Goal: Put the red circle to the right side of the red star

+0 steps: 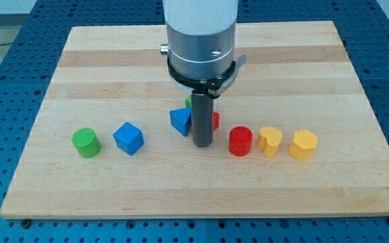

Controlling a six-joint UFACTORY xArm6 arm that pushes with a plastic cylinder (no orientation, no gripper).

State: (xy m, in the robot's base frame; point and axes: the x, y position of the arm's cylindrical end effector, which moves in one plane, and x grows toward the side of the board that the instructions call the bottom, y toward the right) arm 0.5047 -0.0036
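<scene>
The red circle stands on the wooden board toward the view's bottom, right of centre. The red star shows only as a small red edge behind the rod, up and left of the red circle. My tip rests on the board just left of the red circle, with a small gap, and directly below the red star. The rod hides most of the star.
A blue triangle-like block sits just left of the rod, and a green block peeks out behind it. A blue cube and green circle lie to the left. A yellow heart and yellow hexagon lie right of the red circle.
</scene>
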